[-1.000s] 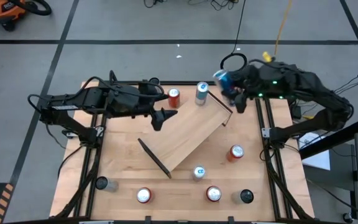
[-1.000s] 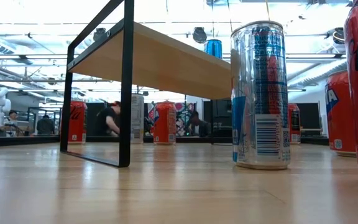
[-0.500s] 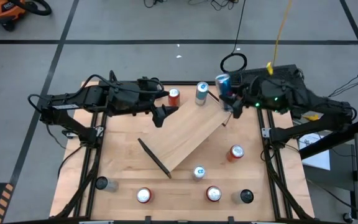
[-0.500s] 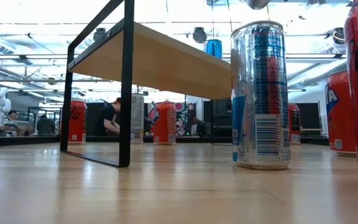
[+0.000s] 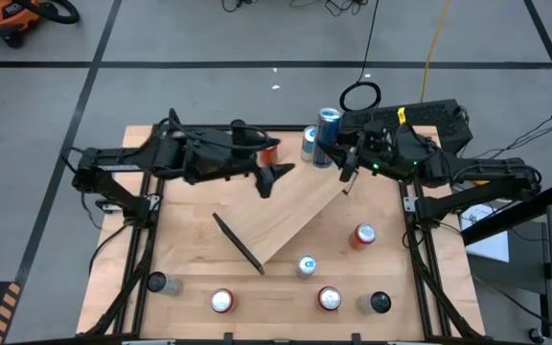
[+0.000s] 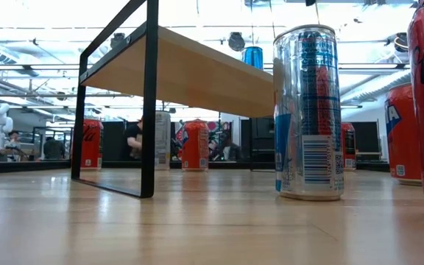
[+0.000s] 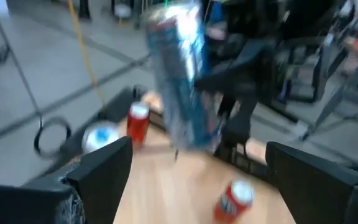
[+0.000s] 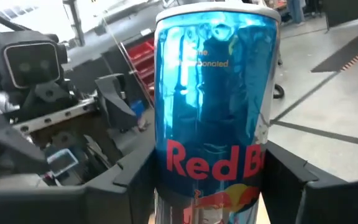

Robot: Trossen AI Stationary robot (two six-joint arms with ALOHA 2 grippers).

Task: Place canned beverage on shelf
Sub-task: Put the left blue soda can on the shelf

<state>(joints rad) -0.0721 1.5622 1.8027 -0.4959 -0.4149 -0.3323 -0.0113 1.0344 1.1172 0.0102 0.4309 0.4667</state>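
Note:
A blue and silver beverage can (image 5: 327, 136) hangs over the far right end of the shelf (image 5: 286, 213), a light-wood board that stands slantwise on the table on black brackets (image 6: 150, 96). My right gripper (image 5: 333, 153) is shut on the can, which fills the right wrist view (image 8: 213, 106). In the low view another can (image 6: 253, 57) shows above the board (image 6: 190, 73). My left gripper (image 5: 276, 178) stands open over the shelf's far edge, just left of the can. It points at the can (image 7: 182, 74) and touches nothing. My right gripper pinches the can's lower body (image 8: 166, 180) between its two fingers (image 8: 126, 186), one on each side. The fingers come about level from the table's right side. The can stands about upright, its top up, lifted clear of the shelf.
At the table's far edge stand a red can (image 5: 268, 149) and a silver can (image 5: 310, 144). An orange can (image 5: 363, 235) and a silver can (image 5: 306, 265) stand right of and near the shelf. Several more cans line the near edge (image 5: 329, 299).
My right gripper has moved slightly toward the table's left with the blue can. The can has turned from tilted to about upright. My left gripper has moved toward the table's right, closer to the can.

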